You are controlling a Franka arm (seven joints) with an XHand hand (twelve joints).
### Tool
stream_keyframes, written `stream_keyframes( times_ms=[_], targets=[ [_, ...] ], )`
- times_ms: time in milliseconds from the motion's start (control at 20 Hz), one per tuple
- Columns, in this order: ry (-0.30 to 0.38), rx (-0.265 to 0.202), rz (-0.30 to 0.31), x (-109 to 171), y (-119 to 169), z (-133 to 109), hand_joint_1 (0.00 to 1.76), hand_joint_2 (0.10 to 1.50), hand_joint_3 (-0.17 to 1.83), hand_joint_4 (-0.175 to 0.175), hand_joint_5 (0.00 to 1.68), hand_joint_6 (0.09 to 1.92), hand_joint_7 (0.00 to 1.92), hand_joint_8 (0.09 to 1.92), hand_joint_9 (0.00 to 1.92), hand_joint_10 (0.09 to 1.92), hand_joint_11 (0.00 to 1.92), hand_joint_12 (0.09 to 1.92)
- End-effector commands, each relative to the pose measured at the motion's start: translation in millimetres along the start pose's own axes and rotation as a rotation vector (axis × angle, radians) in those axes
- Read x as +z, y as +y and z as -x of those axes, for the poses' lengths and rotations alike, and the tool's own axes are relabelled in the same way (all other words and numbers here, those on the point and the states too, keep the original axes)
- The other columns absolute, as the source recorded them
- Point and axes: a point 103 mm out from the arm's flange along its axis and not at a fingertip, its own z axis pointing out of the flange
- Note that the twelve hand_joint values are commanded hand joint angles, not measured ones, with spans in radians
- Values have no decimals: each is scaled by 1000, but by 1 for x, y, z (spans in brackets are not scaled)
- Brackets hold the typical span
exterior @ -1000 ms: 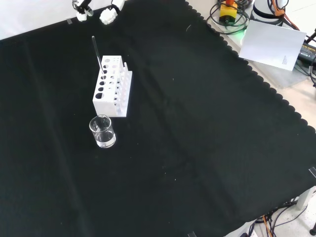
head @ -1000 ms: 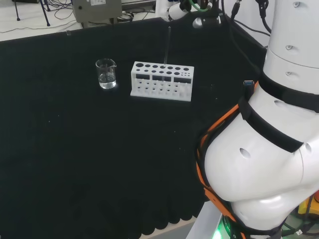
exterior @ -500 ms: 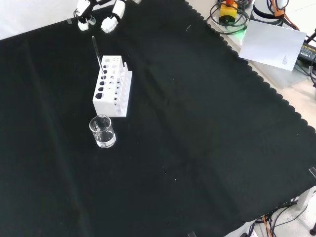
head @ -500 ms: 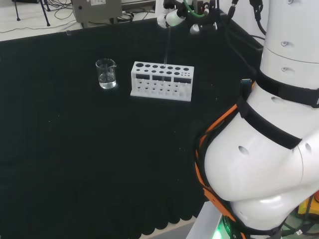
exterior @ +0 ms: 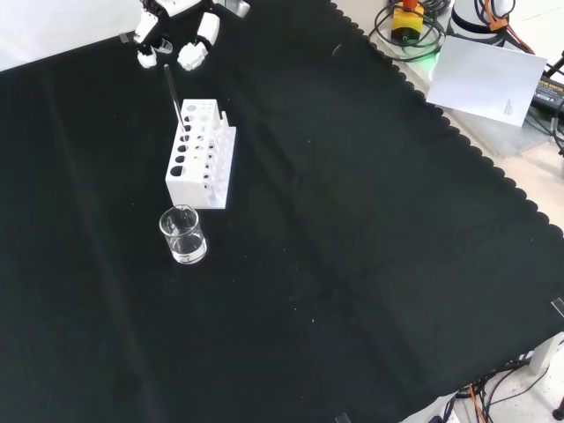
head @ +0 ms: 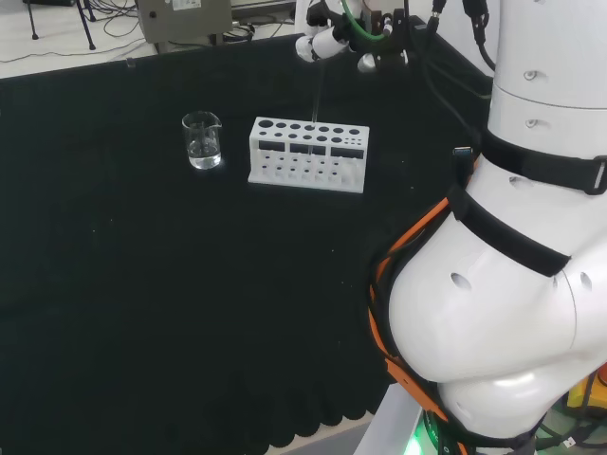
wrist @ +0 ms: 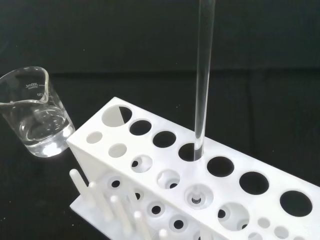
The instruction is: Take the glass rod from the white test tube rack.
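Note:
A white test tube rack [head: 307, 154] [exterior: 202, 154] [wrist: 240, 200] stands on the black cloth. The clear glass rod [head: 317, 90] [exterior: 173, 93] [wrist: 204, 75] stands upright in one of its middle holes, in the back row. The hand [head: 334, 36] [exterior: 179, 31] hovers at the rod's top end. Its fingertips [exterior: 191, 56] are spread to either side of the rod's tip and do not close on it. The hand is open and holds nothing.
A small glass beaker [head: 202, 140] [exterior: 182, 235] [wrist: 34, 120] with a little clear liquid stands beside one end of the rack. The arm's big white links [head: 512, 284] rise at the right of the head view. Papers and cables [exterior: 485, 75] lie beyond the cloth's scalloped edge.
The hand has come down toward the rod's top, its fingertips now flanking the tip. Rack, rod and beaker have not moved.

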Motion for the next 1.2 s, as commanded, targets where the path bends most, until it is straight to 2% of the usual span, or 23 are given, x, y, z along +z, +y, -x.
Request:
stream_keyframes(
  times_ms=[50,200,350,550,700,1200],
  targets=[
    [4,-1,-7,6,4,3,602,922,522,-175,318,904,711,1155,1053,1356,1206,1330],
    [-1,-1,1,8,0,2,605,923,523,-175,322,909,723,1162,1067,1378,1248,1342],
    [11,-1,-19,11,6,6,615,921,522,-175,330,919,733,1174,1089,1396,1294,1337],
    [6,0,-6,16,5,7,649,912,521,-175,356,939,754,1184,1155,1380,1387,1311],
    [13,-1,-28,18,11,9,669,907,523,-175,378,948,778,1182,1195,1366,1434,1300],
    [2,7,-32,27,14,11,712,891,531,-175,430,954,819,1167,1272,1313,1530,1274]
  ],
)
